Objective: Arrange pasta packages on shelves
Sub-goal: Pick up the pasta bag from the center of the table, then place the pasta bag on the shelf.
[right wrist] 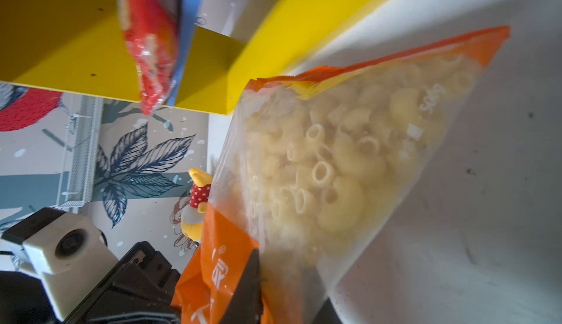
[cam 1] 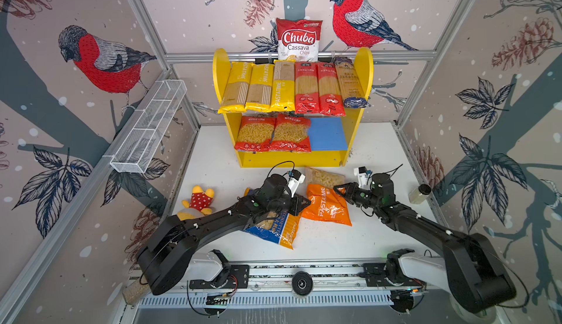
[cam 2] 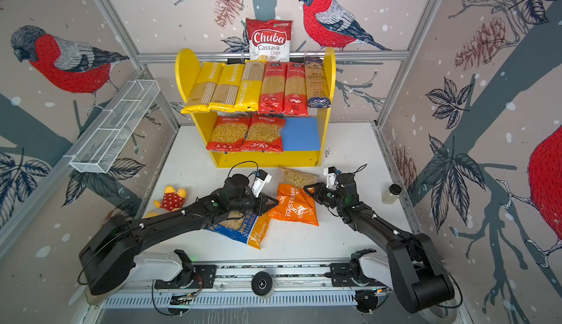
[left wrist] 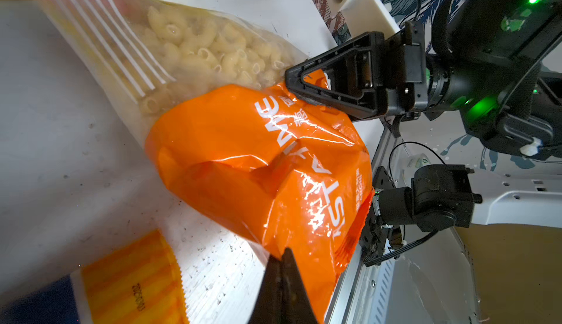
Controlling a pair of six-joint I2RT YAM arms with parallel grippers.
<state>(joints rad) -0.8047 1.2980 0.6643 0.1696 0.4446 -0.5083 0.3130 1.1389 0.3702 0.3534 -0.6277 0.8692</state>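
Note:
An orange PASTATIME bag of elbow pasta (cam 1: 327, 206) (cam 2: 296, 208) is held up above the white table in front of the shelves (cam 1: 219, 73), its clear end toward the rack. My left gripper (cam 1: 305, 202) (left wrist: 284, 255) is shut on the bag's left edge. On the right side, my right gripper (cam 1: 337, 190) (right wrist: 282, 301) is shut on a fold of the same bag. A blue-and-orange pasta bag (cam 1: 273, 231) lies partly under my left arm. Several long packs (cam 1: 275, 86) fill the upper board. Two red short-pasta bags (cam 1: 273, 133) lie on the lower blue board (cam 1: 328, 133).
A Chuba Cassava Chips bag (cam 1: 299, 39) stands behind the rack. A polka-dot plush toy (cam 1: 199, 200) lies left of my left arm. A white wire basket (cam 1: 149, 127) hangs on the left wall. A small jar (cam 1: 419, 193) stands at the table's right edge.

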